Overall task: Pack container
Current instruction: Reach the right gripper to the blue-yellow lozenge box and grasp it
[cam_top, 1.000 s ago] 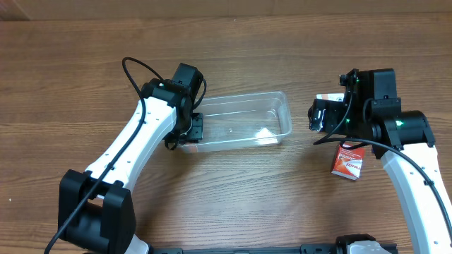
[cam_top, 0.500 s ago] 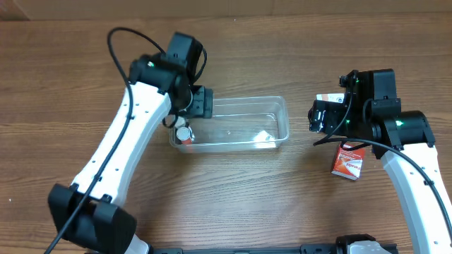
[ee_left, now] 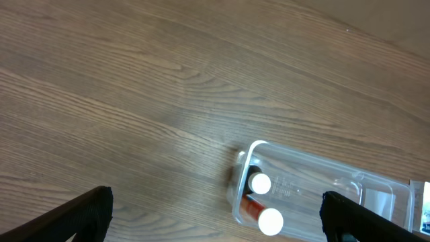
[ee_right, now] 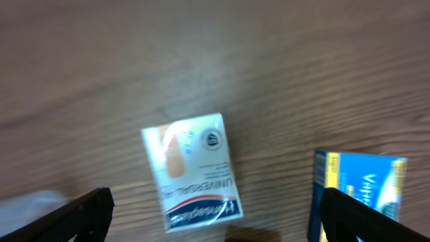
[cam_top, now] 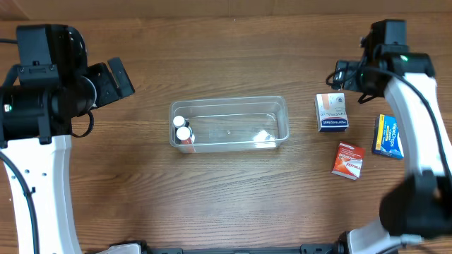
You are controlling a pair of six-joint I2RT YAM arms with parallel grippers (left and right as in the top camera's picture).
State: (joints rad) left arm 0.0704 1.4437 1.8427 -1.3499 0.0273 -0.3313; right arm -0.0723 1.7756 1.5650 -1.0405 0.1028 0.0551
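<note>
Left gripper [ee_left: 216, 215]: fingers spread wide, holding and touching nothing.
Right gripper [ee_right: 215, 216]: fingers spread wide, empty, above the white box [cam_top: 331, 112] just right of the container [cam_top: 233, 99].
Container position: between both grippers, apart from each.
Container axis: long side runs left to right, open top up.
Contents: two white-capped bottles [cam_top: 184, 132] at its left end.

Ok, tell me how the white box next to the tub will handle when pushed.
The white box lies flat on its broad face, so it will probably slide rather than tip. It looks like thin printed cardboard, so it is likely light and easy to dent. Pushed off-centre, it may spin.
</note>
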